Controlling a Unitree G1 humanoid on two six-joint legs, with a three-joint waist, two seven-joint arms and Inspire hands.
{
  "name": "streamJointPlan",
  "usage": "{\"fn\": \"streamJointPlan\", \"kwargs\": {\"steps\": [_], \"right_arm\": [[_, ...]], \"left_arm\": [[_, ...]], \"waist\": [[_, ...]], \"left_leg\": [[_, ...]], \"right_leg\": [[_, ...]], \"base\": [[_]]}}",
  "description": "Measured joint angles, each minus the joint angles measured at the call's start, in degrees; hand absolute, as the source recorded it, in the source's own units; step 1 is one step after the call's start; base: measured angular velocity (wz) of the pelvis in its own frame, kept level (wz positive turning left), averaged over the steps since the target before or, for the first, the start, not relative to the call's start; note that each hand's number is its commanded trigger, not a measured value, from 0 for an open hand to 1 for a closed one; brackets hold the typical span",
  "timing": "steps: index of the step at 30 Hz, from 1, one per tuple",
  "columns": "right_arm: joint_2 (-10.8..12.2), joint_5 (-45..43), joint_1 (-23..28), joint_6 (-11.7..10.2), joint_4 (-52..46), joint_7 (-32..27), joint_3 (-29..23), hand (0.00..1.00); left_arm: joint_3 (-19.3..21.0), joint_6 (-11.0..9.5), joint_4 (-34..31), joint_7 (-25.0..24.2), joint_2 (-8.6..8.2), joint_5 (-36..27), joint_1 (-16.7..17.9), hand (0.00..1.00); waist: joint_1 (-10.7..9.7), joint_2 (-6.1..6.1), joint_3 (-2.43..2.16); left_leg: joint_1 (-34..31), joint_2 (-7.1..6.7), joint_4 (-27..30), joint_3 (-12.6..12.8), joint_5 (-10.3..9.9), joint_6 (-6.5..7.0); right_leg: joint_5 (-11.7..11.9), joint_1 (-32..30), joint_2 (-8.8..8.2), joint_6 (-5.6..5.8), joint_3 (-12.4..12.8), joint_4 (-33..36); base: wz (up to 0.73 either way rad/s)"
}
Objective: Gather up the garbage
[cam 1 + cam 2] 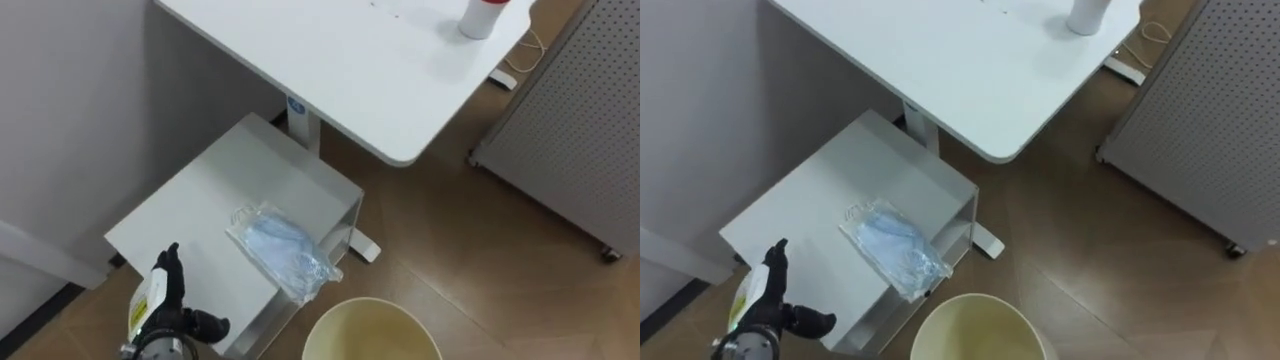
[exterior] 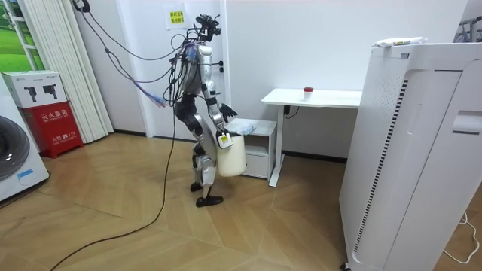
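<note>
A clear plastic bag with pale blue masks inside lies on the top of a low white cabinet, near its front right corner. My left hand hovers over the cabinet's near left corner, a short way left of the bag and apart from it, open with fingers straight and thumb spread. A cream waste bin hangs just below the cabinet's front edge. In the room view I stand facing the cabinet, and my right hand grips the bin at its rim, clear of the floor.
A white desk stands past the cabinet, with a red-capped white bottle at its far end. A grey perforated panel on castors stands at the right. A tall white appliance fills the room view's right.
</note>
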Motion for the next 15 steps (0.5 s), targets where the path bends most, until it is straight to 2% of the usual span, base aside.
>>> {"fn": "streamJointPlan", "kwargs": {"steps": [5,8,13,15], "right_arm": [[0.3,2.5,-0.8,0.0,-1.2,-0.9,2.8,1.00],[0.4,5.1,-0.8,0.0,-1.2,-1.0,3.9,1.00],[0.0,9.5,-0.7,-0.1,-1.2,-1.0,4.6,1.00],[-0.7,11.6,-0.7,-0.2,-1.3,-0.9,5.7,1.00]], "left_arm": [[-2.2,-0.1,0.8,0.5,0.33,-0.5,-3.8,0.00],[-2.9,-0.4,0.9,1.4,0.75,-0.3,-4.8,0.00],[-3.8,-0.4,-0.6,4.4,1.01,0.8,-6.1,0.00],[-5.4,-0.4,-0.8,5.7,1.05,1.1,-6.4,0.00]], "waist": [[-2.0,-0.06,0.56],[-2.8,-0.04,0.56],[-2.9,-0.02,0.57],[-3.0,0.08,0.62]], "left_leg": [[-1.9,0.19,1.7,0.1,-0.2,0.11],[-2.5,0.18,2.0,0.2,-0.3,0.19],[-5.0,0.29,3.7,0.3,-0.3,0.21],[-6.0,0.31,4.4,0.2,-0.3,0.22]], "right_leg": [[-0.3,-1.7,0.06,-0.31,0.0,1.3],[-0.4,-2.4,-0.01,-0.47,0.2,2.0],[-0.6,-5.1,0.02,-0.67,0.7,3.3],[-0.8,-6.1,-0.04,-0.73,0.7,4.2]], "base": [[0.00],[-0.04],[-0.02],[0.02]]}}
